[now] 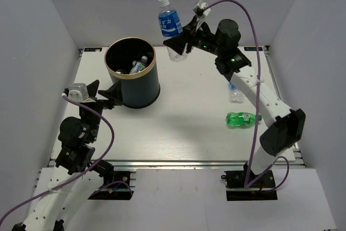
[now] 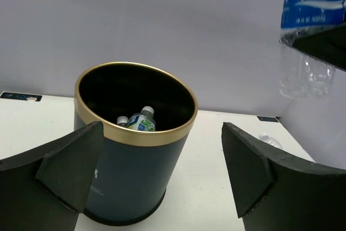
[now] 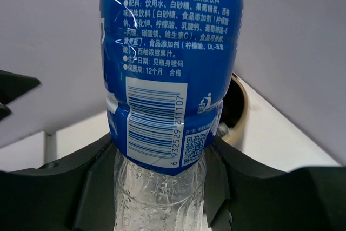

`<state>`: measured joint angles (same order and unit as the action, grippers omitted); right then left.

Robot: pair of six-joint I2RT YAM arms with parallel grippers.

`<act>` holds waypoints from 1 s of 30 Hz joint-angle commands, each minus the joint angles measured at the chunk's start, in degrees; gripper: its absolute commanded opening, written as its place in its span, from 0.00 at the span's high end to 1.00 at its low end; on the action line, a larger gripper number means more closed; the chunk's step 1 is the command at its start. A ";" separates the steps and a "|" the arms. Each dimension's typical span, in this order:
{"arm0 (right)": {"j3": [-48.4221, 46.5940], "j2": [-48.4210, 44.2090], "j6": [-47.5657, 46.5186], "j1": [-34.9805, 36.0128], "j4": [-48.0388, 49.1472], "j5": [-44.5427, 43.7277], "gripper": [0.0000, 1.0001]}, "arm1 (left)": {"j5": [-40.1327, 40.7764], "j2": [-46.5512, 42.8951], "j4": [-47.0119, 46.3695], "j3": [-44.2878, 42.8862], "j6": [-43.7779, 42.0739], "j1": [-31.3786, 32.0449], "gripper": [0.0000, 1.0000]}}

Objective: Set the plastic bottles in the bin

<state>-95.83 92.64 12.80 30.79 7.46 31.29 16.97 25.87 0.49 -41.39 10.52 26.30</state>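
My right gripper [image 1: 178,43] is shut on the lower body of a clear plastic bottle [image 1: 170,22] with a blue label and white cap, held upright high above the table, to the right of the bin [image 1: 135,87]; it fills the right wrist view [image 3: 167,79] and shows in the left wrist view [image 2: 311,4]. The dark navy bin with a gold rim [image 2: 135,133] holds bottles [image 1: 138,66]. My left gripper [image 1: 105,93] is open and empty beside the bin's left side. A green bottle [image 1: 242,118] and a clear bottle [image 1: 235,94] with a blue label lie on the table at the right.
The white table [image 1: 184,133] is walled by grey panels on three sides. The right arm [image 1: 270,106] stretches over the two lying bottles. The bin's rim also shows behind the held bottle in the right wrist view [image 3: 240,106].
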 commanded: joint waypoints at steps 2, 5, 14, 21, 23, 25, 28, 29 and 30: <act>-3.74 9.47 8.03 2.00 17.73 10.28 0.81 | 2.10 -1.35 0.30 1.13 0.11 -0.38 0.00; -9.98 16.59 10.05 3.23 23.01 12.04 0.80 | 2.10 -1.35 0.83 1.13 0.11 -0.38 0.00; -32.31 35.41 14.35 5.43 31.20 12.31 0.69 | 2.10 -1.35 0.83 1.66 -0.50 -0.38 0.00; -33.10 41.30 15.50 6.22 34.80 9.84 0.29 | 2.10 -1.35 0.83 1.66 -0.50 -0.90 0.00; -33.19 42.35 15.94 6.57 35.34 9.14 0.20 | 1.58 -1.35 0.83 1.66 -0.50 -0.90 0.00; -33.11 42.80 16.12 6.39 36.13 8.71 0.10 | 1.57 -0.73 0.83 1.66 -0.50 -0.90 0.00; -33.10 42.36 15.59 6.57 36.22 8.18 0.10 | 1.05 -0.20 0.83 1.66 -1.03 -0.90 0.00; -32.93 41.92 15.77 6.57 36.13 8.17 0.10 | 0.44 -0.20 0.83 1.66 -1.03 -0.90 0.00; -32.93 41.40 15.42 6.48 36.04 8.26 0.10 | 0.43 -0.20 0.83 1.66 -1.03 -0.90 0.00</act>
<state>-126.32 136.11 28.38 36.95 38.85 40.47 18.50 25.26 1.28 -39.90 10.22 25.65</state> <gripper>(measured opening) 0.899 0.997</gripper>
